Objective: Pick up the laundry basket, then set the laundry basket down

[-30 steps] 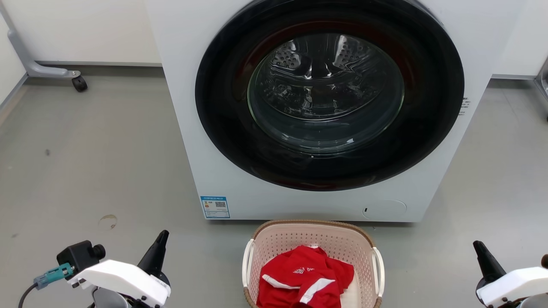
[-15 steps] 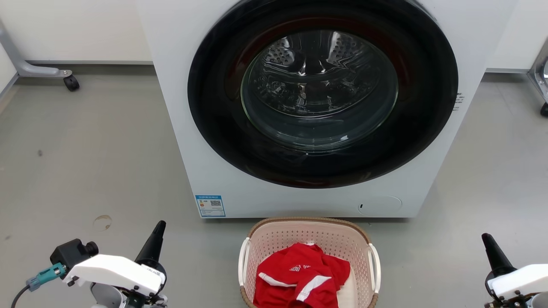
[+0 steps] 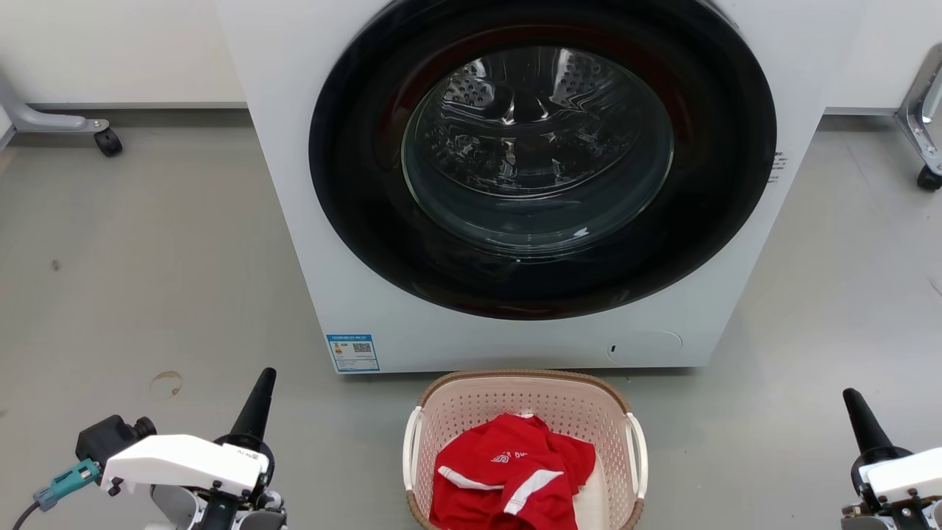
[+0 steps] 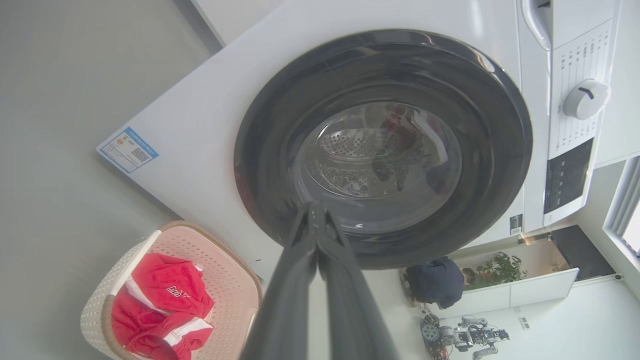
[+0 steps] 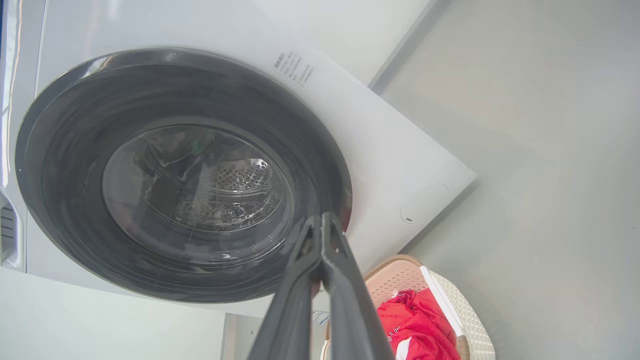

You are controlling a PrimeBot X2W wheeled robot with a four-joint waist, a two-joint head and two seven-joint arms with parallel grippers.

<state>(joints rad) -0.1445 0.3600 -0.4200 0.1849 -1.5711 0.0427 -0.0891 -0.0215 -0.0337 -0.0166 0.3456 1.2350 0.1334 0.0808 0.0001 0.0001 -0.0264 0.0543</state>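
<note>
My left gripper (image 3: 263,381) is pressed fully together, its two dark fingers (image 4: 295,270) meeting in a single point with nothing between them. It hangs low on my left over the grey floor (image 3: 147,258). My right gripper (image 3: 854,401) is the same: closed tight, empty, low on my right, tip pointing towards the washing machine (image 3: 287,184).

Between the two, and well apart from both, the laundry basket (image 3: 508,403) stands upright on the floor. Neither gripper touches it. A white handle (image 3: 409,456) runs down each of its sides, and a crumpled red garment (image 3: 511,471) with white stripes lies inside.

Just behind the basket rises the white front of the washing machine. Its round dark door (image 3: 353,221) is closed, with the steel drum showing through the glass. A small blue label (image 3: 352,352) sits at the lower corner nearest my left gripper.
</note>
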